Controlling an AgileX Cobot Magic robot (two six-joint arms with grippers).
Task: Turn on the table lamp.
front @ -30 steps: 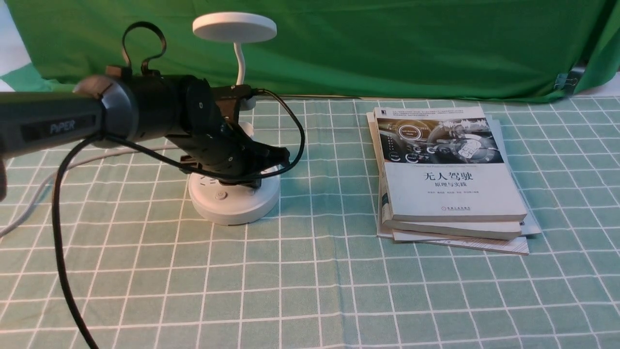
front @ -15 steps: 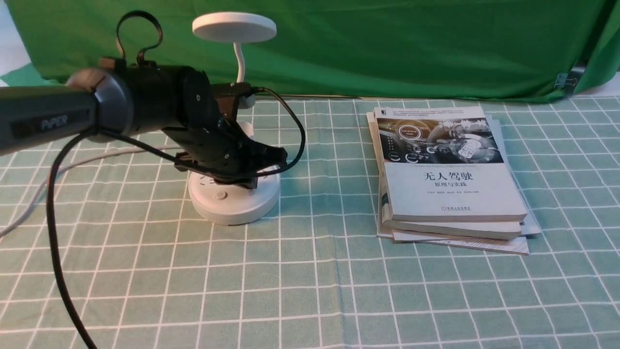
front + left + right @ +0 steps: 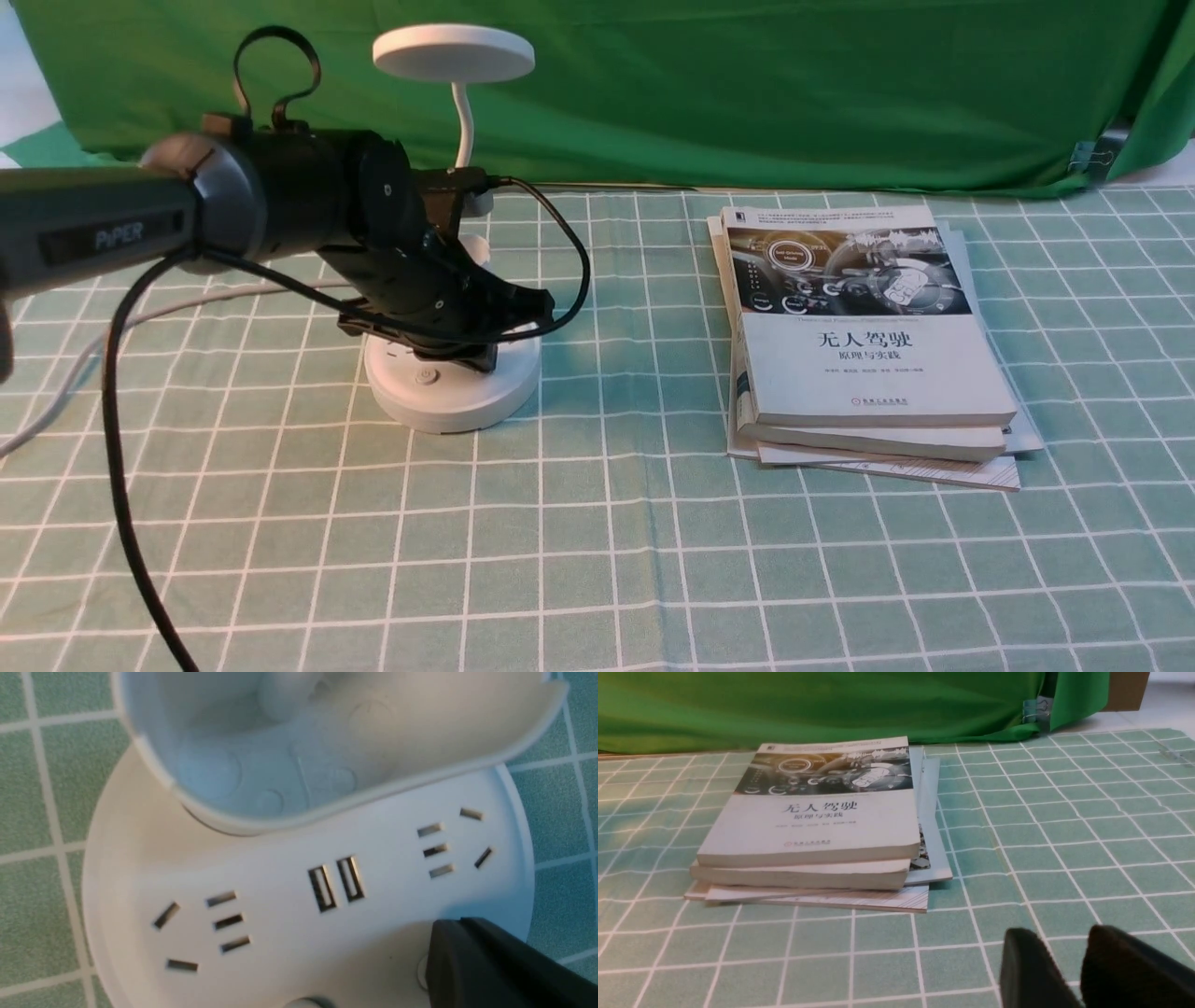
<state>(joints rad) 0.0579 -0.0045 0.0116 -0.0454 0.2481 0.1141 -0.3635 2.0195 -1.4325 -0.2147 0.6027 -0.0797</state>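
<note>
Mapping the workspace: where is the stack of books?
Front view: the stack of white paperback books lies on the robot's right, apart from the white plastic table lamp.

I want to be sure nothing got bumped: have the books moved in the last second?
No. The books lie on the same squares of the tablecloth, their corners meeting the same white lines as before.

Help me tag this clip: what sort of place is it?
Likely a staged desk for robot recording: green backdrop cloth hung behind, checked tablecloth, a table lamp and a stack of books.
</note>
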